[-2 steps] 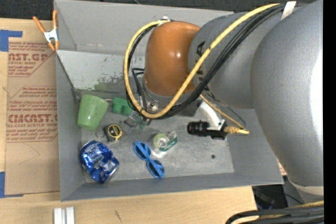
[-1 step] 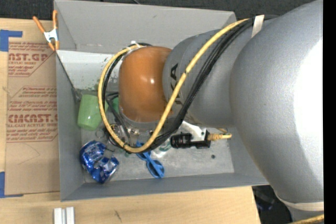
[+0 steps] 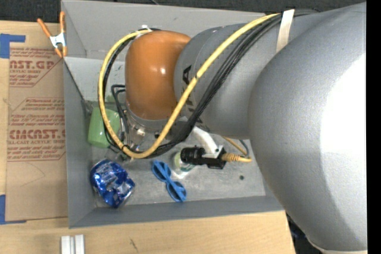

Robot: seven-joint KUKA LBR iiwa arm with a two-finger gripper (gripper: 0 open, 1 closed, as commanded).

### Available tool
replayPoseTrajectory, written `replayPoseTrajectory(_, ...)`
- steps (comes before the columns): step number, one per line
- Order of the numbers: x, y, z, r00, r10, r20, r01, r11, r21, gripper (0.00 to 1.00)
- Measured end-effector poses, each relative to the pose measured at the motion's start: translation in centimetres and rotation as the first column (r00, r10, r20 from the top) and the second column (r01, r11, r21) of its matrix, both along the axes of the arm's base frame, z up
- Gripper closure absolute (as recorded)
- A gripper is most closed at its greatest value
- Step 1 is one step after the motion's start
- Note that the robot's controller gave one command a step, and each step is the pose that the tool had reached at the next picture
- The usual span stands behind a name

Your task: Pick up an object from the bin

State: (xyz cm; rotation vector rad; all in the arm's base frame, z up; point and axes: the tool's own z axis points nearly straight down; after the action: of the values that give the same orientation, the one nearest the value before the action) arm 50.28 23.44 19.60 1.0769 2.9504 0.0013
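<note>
Grey and broad, the arm's [image 3: 321, 128] last big link covers the right side of the bin [image 3: 178, 210] and reaches across it toward the left wall. At its end sits the rounded orange cover [image 3: 152, 74], with a yellow cable [image 3: 196, 77] and black cables looped round it and down under the wrist. Below the cover, the metal end of the wrist comes down by the left wall, about midway along it. The fingers [image 3: 126, 150] are mostly covered there by the wrist and the cable loop. Whether they are open or closed cannot be told, nor whether anything is between them.

Nearest to them is a pale green block [image 3: 96, 127], lying against the left wall just beside the wrist and partly hidden by the yellow cable. Toward the near-left corner lies a crumpled, shiny blue wrapper [image 3: 111, 182], a little apart from the wrist's end. Further right along the near edge lies a blue plastic piece [image 3: 168, 180] with two loops, flat on the floor of the bin. Just beyond it, under the arm, a white and black part [image 3: 199, 154] lies beside a short yellow cord [image 3: 238, 157].
</note>
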Motion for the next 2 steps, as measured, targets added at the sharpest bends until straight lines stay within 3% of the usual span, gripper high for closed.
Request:
replayPoseTrajectory(1, -1.0, -4.4, 0.9, 0.905, 0.426, -0.001, -0.426, 0.905, -0.001, 1.0)
replayPoseTrajectory(2, -0.9, -1.5, -4.3, 1.0, 0.005, -0.005, -0.005, 1.0, -0.002, 1.0)
